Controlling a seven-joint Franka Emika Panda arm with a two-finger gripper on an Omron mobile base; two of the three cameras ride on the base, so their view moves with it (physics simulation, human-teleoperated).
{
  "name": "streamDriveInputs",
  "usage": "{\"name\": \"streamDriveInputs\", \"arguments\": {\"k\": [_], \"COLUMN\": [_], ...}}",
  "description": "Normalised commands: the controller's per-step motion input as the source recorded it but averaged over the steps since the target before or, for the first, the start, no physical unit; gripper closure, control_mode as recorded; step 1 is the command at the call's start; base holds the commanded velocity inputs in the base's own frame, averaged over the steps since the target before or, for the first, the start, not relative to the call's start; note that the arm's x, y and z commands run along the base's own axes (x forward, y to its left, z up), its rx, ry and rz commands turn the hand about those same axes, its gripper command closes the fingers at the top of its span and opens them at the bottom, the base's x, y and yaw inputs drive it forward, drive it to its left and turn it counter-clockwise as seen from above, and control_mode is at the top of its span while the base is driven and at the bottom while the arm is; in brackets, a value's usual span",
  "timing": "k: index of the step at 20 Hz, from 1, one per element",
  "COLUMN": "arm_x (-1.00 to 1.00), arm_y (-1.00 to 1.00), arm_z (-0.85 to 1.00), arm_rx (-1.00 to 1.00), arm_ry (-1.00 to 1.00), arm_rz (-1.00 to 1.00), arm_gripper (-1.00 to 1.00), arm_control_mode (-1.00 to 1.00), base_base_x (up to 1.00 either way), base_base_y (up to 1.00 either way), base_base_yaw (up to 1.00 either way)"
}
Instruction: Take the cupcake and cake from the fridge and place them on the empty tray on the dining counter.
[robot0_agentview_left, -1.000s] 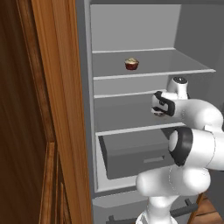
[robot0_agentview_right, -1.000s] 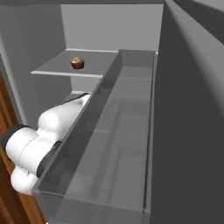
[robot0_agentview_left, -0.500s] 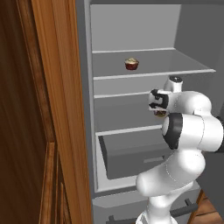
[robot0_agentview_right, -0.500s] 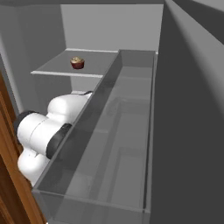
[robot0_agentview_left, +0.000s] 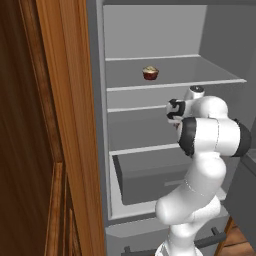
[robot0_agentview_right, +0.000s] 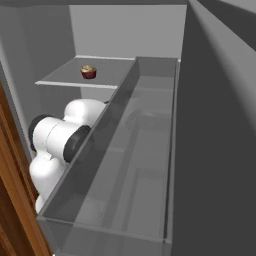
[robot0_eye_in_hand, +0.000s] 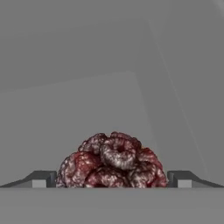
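Observation:
The fridge (robot0_agentview_left: 150, 30) stands open. The cupcake (robot0_agentview_left: 150, 73) (robot0_agentview_right: 89, 71), with a dark red wrapper and a pale top, sits alone on the upper shelf. My gripper (robot0_agentview_left: 173, 111) reaches in over the shelf below it. In the hand view the cake (robot0_eye_in_hand: 113, 161), a dark red lumpy mound, lies between my gripper's (robot0_eye_in_hand: 112, 180) two fingertips. The jaws are closed, one on each side of the cake and holding it. The tray and the dining counter are out of view.
A brown wooden cabinet (robot0_agentview_left: 50, 125) walls off the left side. A grey drawer (robot0_agentview_left: 150, 172) sits pushed in below the shelves. In the right base view, the clear door bin (robot0_agentview_right: 140, 150) runs along the right of my arm.
My hand has moved a little to the left over the second shelf, and the elbow has swung up and closer. The jaws are closed on the cake. The cupcake has not moved.

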Motion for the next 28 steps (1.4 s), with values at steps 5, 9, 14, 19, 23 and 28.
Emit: {"name": "streamDriveInputs", "arguments": {"k": [5,9,14,19,23,28], "arm_x": [0.08,0.0,0.0,-0.21,-0.91,-0.95], "arm_y": [-0.01,-0.01,0.0,0.0,0.0,0.03], "arm_z": [-0.3,-0.63,-0.99,-1.0,-1.0,-1.0], "arm_rx": [0.0,0.0,0.0,0.0,0.0,0.0], "arm_ry": [0.02,0.07,0.05,0.0,0.0,0.0], "arm_rz": [0.0,0.0,0.0,0.0,0.0,0.0], "arm_gripper": [-1.0,-1.0,1.0,1.0,1.0,1.0], "arm_control_mode": [-1.0,-1.0,-1.0,-1.0,-1.0,-1.0], "base_base_x": [0.0,0.0,0.0,0.0,0.0,0.0], "base_base_y": [0.0,0.0,0.0,0.0,0.0,0.0], "base_base_yaw": [0.0,0.0,0.0,0.0,0.0,0.0]}}
